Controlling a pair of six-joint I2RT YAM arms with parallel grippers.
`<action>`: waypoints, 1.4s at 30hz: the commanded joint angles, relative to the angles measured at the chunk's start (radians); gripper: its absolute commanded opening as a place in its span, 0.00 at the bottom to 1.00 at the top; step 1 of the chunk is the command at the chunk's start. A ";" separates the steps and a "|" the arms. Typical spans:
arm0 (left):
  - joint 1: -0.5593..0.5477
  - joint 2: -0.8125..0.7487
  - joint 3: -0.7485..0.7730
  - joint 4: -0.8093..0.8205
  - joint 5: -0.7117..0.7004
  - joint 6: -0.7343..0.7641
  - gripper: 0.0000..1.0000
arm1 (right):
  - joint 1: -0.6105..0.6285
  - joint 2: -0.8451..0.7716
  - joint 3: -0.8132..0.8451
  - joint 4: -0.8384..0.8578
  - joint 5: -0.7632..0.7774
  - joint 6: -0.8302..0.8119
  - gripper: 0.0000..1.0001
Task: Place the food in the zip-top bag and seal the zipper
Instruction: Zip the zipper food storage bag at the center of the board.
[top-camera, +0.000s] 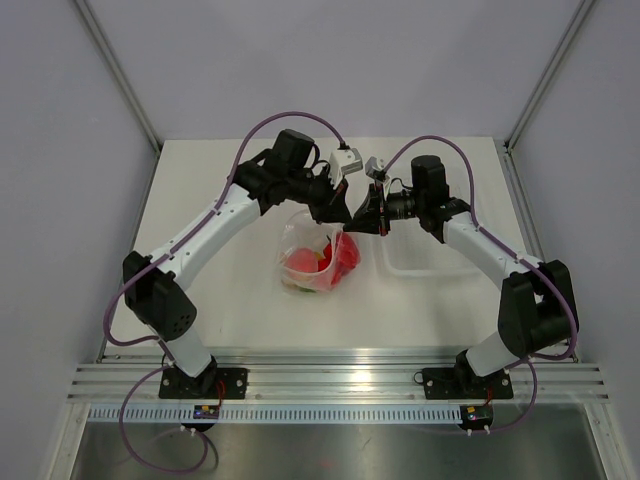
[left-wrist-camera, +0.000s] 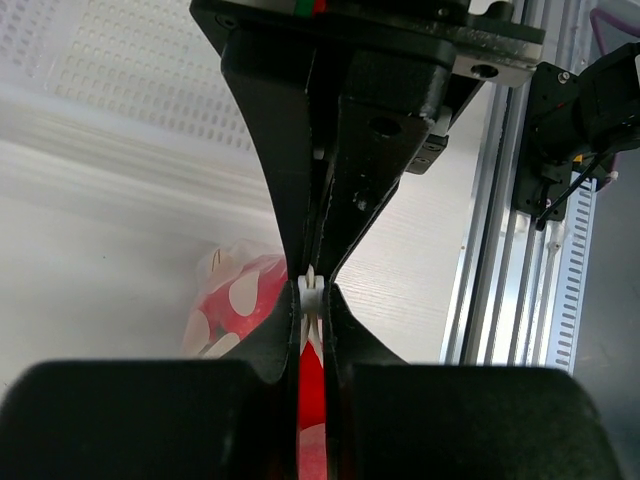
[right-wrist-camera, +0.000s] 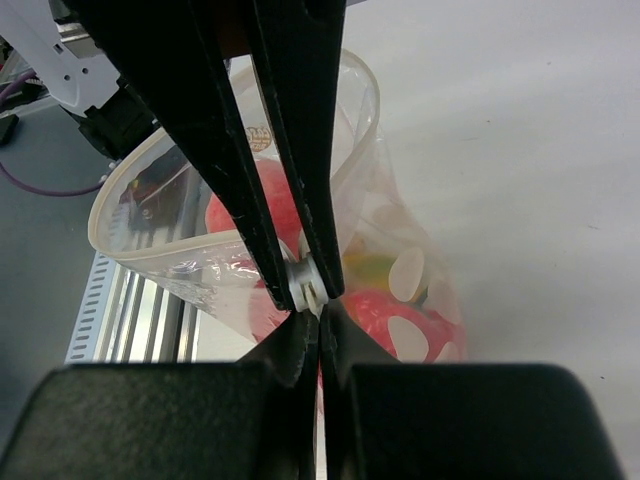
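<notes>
The zip-top bag (top-camera: 296, 228) sits mid-table, held up by its mouth. Red food (top-camera: 300, 263) and a yellow-green piece (top-camera: 323, 260) lie inside it. My left gripper (top-camera: 345, 212) and right gripper (top-camera: 362, 221) meet tip to tip at the bag's top right corner. In the left wrist view the left gripper (left-wrist-camera: 312, 300) is shut on the white zipper end (left-wrist-camera: 312, 286), with the dotted bag (left-wrist-camera: 236, 305) below. In the right wrist view the right gripper (right-wrist-camera: 320, 325) is shut on the same corner. The zipper (right-wrist-camera: 190, 243) loops open to the left over red food (right-wrist-camera: 250, 200).
A white rectangular tray (top-camera: 440, 272) lies right of the bag, under the right arm; its perforated floor (left-wrist-camera: 120, 70) shows in the left wrist view. Aluminium rails (top-camera: 340, 380) run along the table's near edge. Enclosure walls stand on both sides.
</notes>
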 joint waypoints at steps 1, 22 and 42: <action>-0.027 0.020 0.049 0.017 0.055 0.008 0.00 | 0.008 -0.012 0.033 0.031 -0.001 0.017 0.00; -0.016 0.009 0.029 -0.097 -0.013 0.083 0.00 | -0.113 -0.081 -0.175 0.600 0.128 0.438 0.00; 0.136 -0.110 -0.114 -0.100 -0.074 0.088 0.00 | -0.195 -0.095 -0.181 0.538 0.258 0.458 0.00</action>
